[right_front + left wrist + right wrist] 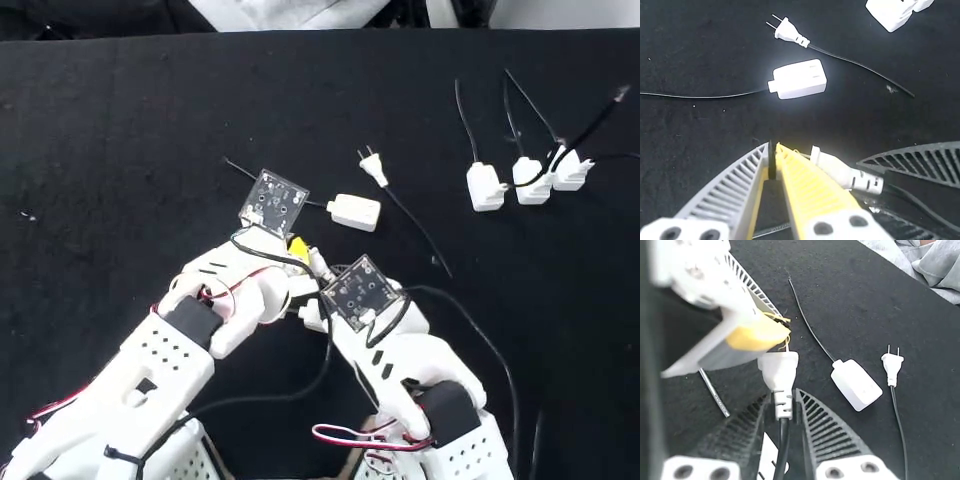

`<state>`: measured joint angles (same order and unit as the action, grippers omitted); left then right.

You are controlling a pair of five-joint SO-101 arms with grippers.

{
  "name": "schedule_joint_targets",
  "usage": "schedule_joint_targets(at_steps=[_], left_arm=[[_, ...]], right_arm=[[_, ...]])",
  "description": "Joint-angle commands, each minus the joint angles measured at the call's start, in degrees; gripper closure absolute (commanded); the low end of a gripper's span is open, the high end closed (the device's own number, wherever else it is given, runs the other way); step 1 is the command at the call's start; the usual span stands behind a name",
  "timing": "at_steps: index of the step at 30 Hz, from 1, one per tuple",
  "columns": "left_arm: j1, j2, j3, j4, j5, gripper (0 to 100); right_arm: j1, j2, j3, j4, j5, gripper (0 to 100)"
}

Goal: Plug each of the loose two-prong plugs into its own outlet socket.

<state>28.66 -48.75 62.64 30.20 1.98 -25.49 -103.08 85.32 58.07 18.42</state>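
My right gripper (pixel 783 393) is shut on the neck of a white two-prong plug (pixel 778 369), whose black cord runs back between the fingers. That plug's prongs point at the tip of my left gripper (pixel 774 147), which is shut with its grey and yellow fingers pressed together and nothing held. Both grippers meet near the table's middle in the high view, left gripper (pixel 298 247) beside right gripper (pixel 317 266). Just beyond lies a free white outlet socket (pixel 355 212) on a thin wire. A second loose plug (pixel 372 166) lies past it, prongs pointing away.
Three more white outlet sockets (pixel 530 182) sit in a row at the far right, cords trailing from them. The loose plug's black cord (pixel 415 225) runs diagonally across the black cloth. Pale fabric (pixel 290 12) lies at the table's far edge.
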Motion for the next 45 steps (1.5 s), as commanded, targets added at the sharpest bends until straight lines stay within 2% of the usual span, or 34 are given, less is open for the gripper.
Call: schedule_joint_targets(at_steps=[1, 30, 39, 43, 45], left_arm=[[-0.5, -0.7, -0.4, -0.4, 0.0, 97], [-0.7, -0.7, 0.6, -0.4, 0.0, 97], [-10.1, -0.8, -3.2, -0.3, 0.1, 97], [-10.3, -0.8, -4.4, -0.6, 0.3, 97], [-9.5, -0.8, -5.8, -0.6, 2.8, 97]], right_arm=[[-0.6, -5.1, -4.0, -2.4, 0.0, 98.8], [-0.6, -5.1, -6.7, -0.8, -0.1, 98.8], [-0.5, -5.1, -5.0, -0.8, 0.1, 98.8], [-0.6, -5.1, -4.6, -1.0, 0.1, 98.8], [-0.6, -5.1, -4.6, -1.0, 0.1, 98.8]])
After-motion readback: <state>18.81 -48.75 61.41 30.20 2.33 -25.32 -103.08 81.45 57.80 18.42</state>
